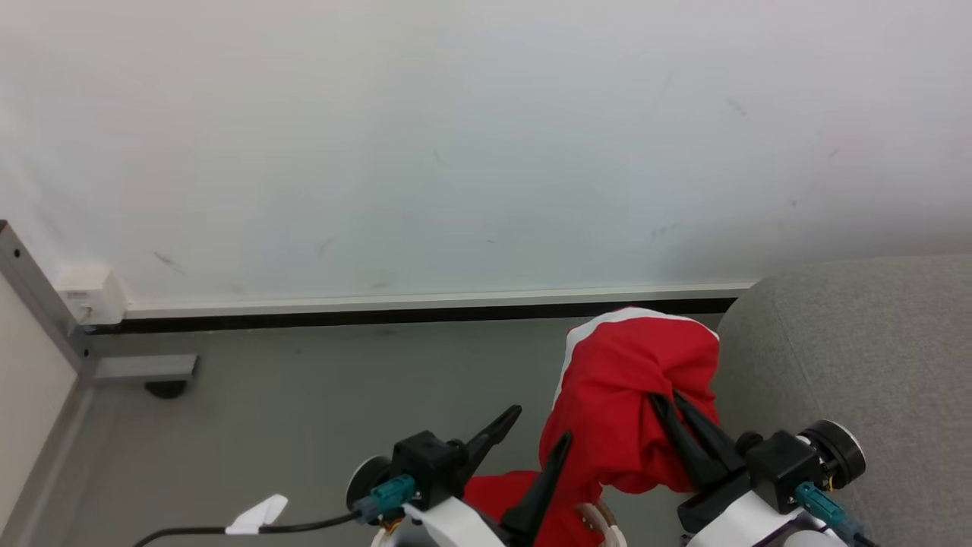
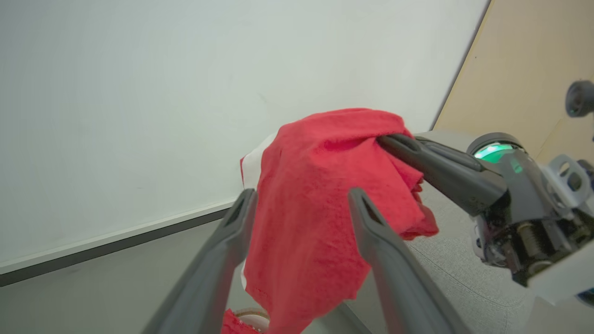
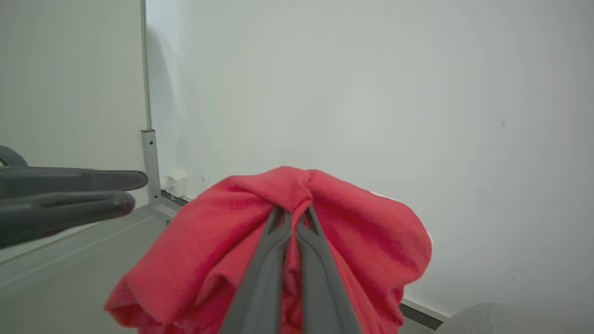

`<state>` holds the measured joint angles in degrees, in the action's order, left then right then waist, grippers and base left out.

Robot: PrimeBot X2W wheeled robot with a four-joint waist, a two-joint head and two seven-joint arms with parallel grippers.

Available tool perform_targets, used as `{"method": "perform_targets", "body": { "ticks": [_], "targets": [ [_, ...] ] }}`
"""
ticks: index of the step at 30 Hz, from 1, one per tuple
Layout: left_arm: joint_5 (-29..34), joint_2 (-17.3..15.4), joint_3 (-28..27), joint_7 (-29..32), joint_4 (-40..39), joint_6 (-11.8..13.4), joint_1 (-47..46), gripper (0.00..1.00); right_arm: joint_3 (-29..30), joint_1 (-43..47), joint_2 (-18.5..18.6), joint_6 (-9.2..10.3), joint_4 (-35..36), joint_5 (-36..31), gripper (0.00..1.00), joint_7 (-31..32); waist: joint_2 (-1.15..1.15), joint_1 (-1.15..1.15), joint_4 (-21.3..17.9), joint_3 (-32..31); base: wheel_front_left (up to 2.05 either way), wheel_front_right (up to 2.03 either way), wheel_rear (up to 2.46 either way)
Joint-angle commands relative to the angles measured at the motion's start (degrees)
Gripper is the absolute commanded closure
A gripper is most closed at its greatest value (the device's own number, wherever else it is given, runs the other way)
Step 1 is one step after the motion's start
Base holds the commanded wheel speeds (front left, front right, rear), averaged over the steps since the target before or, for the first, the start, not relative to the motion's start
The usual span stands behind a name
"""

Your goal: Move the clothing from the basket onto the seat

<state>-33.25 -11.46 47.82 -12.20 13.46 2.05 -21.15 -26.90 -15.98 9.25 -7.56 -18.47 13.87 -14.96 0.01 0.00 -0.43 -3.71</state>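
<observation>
Clothing (image 1: 630, 380): bunched, aloft
Right end effector (image 1: 666, 399): clamped on clothing
Left end effector (image 1: 541, 427): apart, empty
Seat (image 1: 858, 342): swing fully over it before releasing

clothing (image 1: 630, 380): lower end cut by bottom edge | seat (image 1: 858, 365): runs off right edge | right claw (image 1: 664, 397): tips buried in folds
</observation>
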Motion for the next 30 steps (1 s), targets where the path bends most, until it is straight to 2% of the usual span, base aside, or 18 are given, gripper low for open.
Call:
{"method": "perform_targets", "body": {
  "ticks": [1, 13, 24, 30],
  "targets": [
    [0.6, 0.0, 0.0, -0.7, 0.2, -0.1, 0.3, 0.00, 1.0, 0.9, 0.9, 0.14, 0.7, -0.3, 1.00, -0.2, -0.01, 0.00, -1.8, 0.4, 0.00, 0.00, 0.00],
    [1.2, 1.1, 0.8, -1.5, 0.6, -0.5, -0.7, 0.00, 6.4, 2.2, 3.2, 0.14, 2.9, -1.0, 1.00, -0.2, -0.01, 0.00, -10.7, 2.3, 0.00, 0.00, 0.00],
    [2.6, 3.0, 4.1, -1.6, 1.3, -2.1, -1.2, 0.00, 10.4, 4.3, 5.7, 0.14, 4.9, -1.2, 1.00, -0.2, -0.01, 0.00, -19.2, 3.9, 0.00, 0.00, 0.00],
    [2.8, 3.5, 4.6, -1.7, 1.6, -2.2, -2.0, 0.00, 11.5, 4.8, 5.9, 0.14, 5.6, -0.9, 1.00, -0.2, -0.01, 0.00, -21.9, 4.8, 0.00, 0.00, 0.00]
  ]
}}
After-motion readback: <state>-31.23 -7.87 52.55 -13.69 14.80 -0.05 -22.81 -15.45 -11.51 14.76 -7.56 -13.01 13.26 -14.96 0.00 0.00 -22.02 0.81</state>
